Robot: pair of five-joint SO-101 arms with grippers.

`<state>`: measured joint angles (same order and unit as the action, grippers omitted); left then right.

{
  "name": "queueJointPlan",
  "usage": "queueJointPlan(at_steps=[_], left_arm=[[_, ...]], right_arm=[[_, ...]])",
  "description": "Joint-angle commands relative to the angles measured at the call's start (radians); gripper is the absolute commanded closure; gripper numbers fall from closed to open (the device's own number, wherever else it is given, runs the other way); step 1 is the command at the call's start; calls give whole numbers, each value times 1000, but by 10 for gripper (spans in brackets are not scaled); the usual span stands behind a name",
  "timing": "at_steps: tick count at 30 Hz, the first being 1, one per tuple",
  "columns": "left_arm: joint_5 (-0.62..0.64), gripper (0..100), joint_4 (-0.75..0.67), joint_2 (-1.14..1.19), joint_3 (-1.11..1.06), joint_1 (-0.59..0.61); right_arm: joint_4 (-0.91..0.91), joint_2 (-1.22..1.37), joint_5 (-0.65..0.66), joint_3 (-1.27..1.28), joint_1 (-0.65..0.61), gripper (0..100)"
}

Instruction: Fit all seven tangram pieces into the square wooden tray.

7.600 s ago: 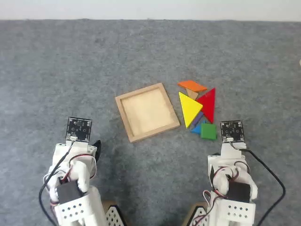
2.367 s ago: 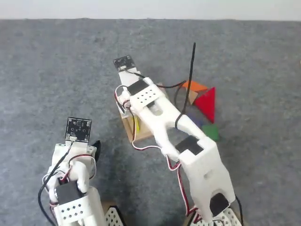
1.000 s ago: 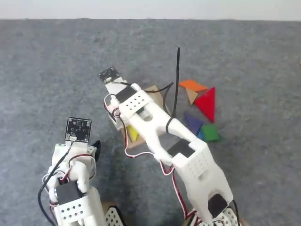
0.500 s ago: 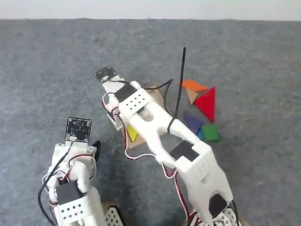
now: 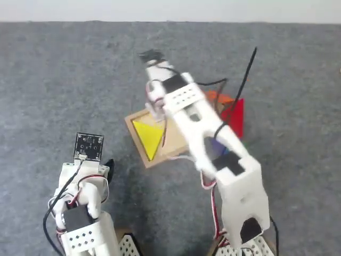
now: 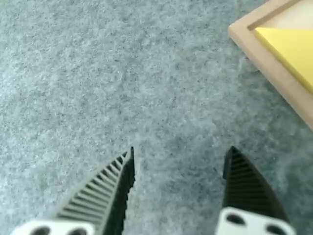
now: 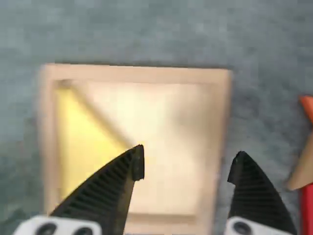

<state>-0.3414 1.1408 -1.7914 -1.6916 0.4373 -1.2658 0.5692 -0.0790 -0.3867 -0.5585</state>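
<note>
A: Yellow triangle (image 5: 148, 137), position?

B: Inside the tray (image 5: 151, 161), lying flat. Its long edge runs along the rim on the side facing the left arm, and its point aims at the tray's middle. Several seconds back it lay outside, in the cluster on the tray's other side. Half a second ago only a sliver showed under the arm.

A: What let it go?

B: Right gripper (image 7: 188, 164). It is spread wide with nothing between the fingers, hanging above the tray floor. The right arm (image 5: 192, 106) has swung off the tray's near corner toward the far side, so the triangle now shows whole.

A: So piece one counts as placed?

B: My read is yes. It is released and seated against the rim, with the other half of the tray floor free. Six to go.

A: Where are they?

B: On the worktop (image 5: 64, 64) past the tray's right side. The red triangle (image 5: 237, 113) and orange piece (image 5: 216, 96) sit just beside the arm. The rest I cannot make out past it.

A: Left side?

B: Left gripper (image 6: 178, 161) is open and empty, low over the grey worktop near a tray corner. It has not moved in any frame.

A: Next?

B: Probably back to the cluster. The red triangle looks a match in size for the yellow, so it is a fair second pick. That is a judgement only.
</note>
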Motion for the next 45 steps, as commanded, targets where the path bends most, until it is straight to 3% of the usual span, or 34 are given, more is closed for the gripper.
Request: queueJointPlan(at_steps=[1, 7, 13, 15, 22, 26, 33, 39, 45], left_arm=[[-11, 719, -3, 3, 7, -2], [-11, 719, -3, 3, 7, -2], [-11, 719, -3, 3, 7, -2], [-11, 719, -3, 3, 7, -2], [-11, 719, -3, 3, 7, -2], [-11, 719, -3, 3, 7, -2], [-11, 719, -3, 3, 7, -2], [-11, 719, -3, 3, 7, -2], [-11, 719, -3, 3, 7, -2]], right_arm=[[45, 27, 15, -23, 47, 717], [39, 108, 15, -25, 77, 732], [-53, 127, 9, -25, 117, 962], [-91, 128, 9, -25, 142, 992], [-211, 110, 11, 25, 199, 991], [-108, -35, 8, 213, 209, 991], [122, -527, 60, 721, 245, 991], [176, -570, 157, 856, 300, 983], [214, -567, 155, 873, 225, 781]])
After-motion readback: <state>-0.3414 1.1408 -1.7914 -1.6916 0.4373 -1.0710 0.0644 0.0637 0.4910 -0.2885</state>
